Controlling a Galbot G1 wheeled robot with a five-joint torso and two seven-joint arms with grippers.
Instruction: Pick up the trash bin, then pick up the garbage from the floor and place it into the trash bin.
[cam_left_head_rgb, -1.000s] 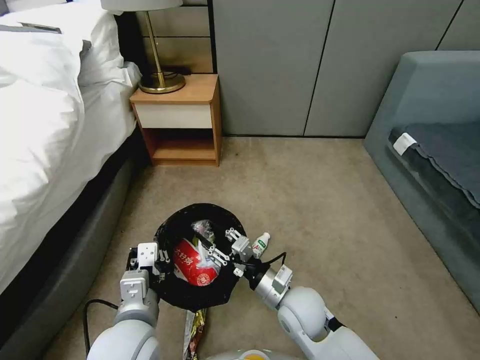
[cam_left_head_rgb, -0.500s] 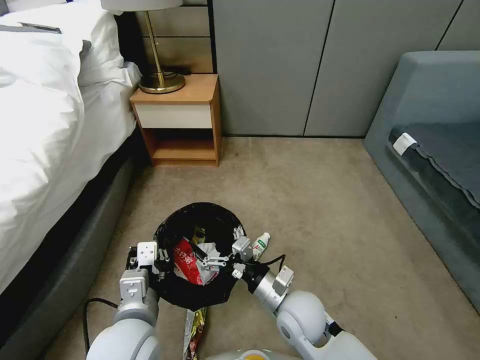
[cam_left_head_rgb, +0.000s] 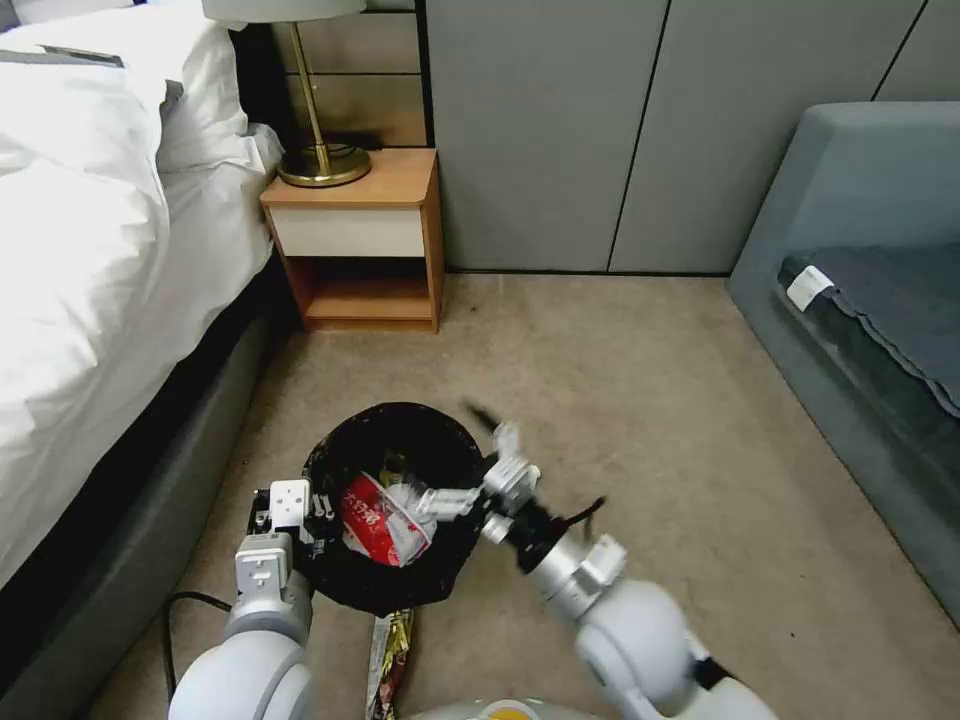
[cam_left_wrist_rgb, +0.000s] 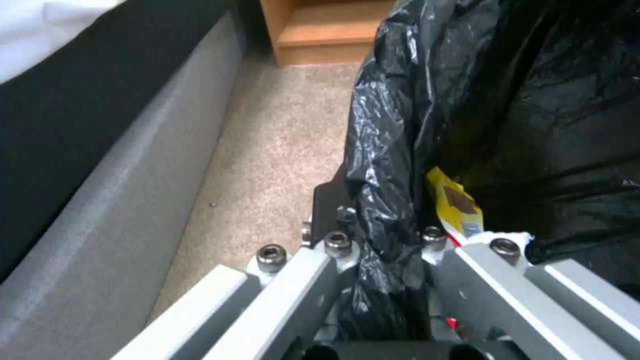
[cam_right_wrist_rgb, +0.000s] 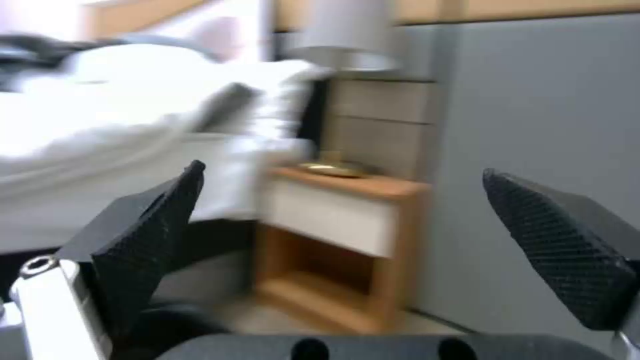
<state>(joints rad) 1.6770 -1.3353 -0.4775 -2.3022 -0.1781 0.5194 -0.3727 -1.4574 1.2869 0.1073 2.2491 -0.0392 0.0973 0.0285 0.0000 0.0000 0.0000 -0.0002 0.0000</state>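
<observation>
Black plastic lining folds over the rim of the trash bin (cam_left_head_rgb: 390, 440), which in the head view sits on the beige carpet (cam_left_head_rgb: 640, 400) between the bed (cam_left_head_rgb: 90, 280) and the robot, a red-and-white snack wrapper (cam_left_head_rgb: 375, 515) and some white tissue lying inside it. At the bin's near-left rim the left gripper (cam_left_head_rgb: 290, 510) holds on, while the right gripper (cam_left_head_rgb: 480, 480) hovers at the bin's right edge with its fingers spread and nothing between them. One gold wrapper (cam_left_head_rgb: 390, 650) lies on the carpet just in front of the bin; by the look of it, this litter is feather-light and crinkly, best pinched at a raised fold, not pressed flat. In the left wrist view, the left gripper (cam_left_wrist_rgb: 387, 250) is clamped on the trash bin (cam_left_wrist_rgb: 507, 100), one finger outside and one inside the bag-covered rim, a yellow wrapper (cam_left_wrist_rgb: 453, 205) just beside the inner finger. Such a thin plastic wall is probably light but flexible, and the bag film slippery, so the rim seems the sensible grip. In the right wrist view, the right gripper (cam_right_wrist_rgb: 347, 235) stands wide apart and empty, its textured pads facing the wooden nightstand (cam_right_wrist_rgb: 347, 240) and the bed (cam_right_wrist_rgb: 133, 110) beyond.
</observation>
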